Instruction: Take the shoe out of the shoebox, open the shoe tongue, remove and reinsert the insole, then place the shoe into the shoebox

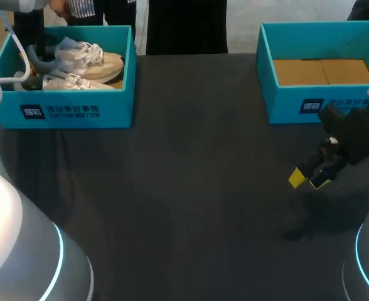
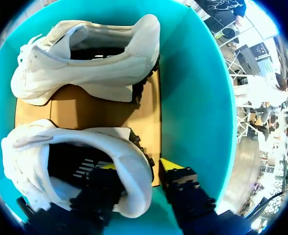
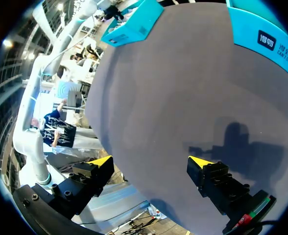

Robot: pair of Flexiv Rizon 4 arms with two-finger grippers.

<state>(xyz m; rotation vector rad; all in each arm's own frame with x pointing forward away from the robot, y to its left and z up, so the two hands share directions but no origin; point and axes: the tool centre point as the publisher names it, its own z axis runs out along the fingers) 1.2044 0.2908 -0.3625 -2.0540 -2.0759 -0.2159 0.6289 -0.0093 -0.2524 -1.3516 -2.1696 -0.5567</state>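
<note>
In the upper-left shoebox (image 1: 118,106), my left gripper (image 2: 141,166) straddles the shoe's (image 2: 36,147) heel, unclosed. Likely light, squashy collar: pinch firmly there. Right gripper (image 1: 309,177) open.

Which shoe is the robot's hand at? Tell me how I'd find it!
Look in the teal shoebox holding two pale shoes. It is the shoe nearest the left gripper, not the other shoe farther ahead. Only this one has one yellow-tipped finger inside its heel opening and one outside.
</note>
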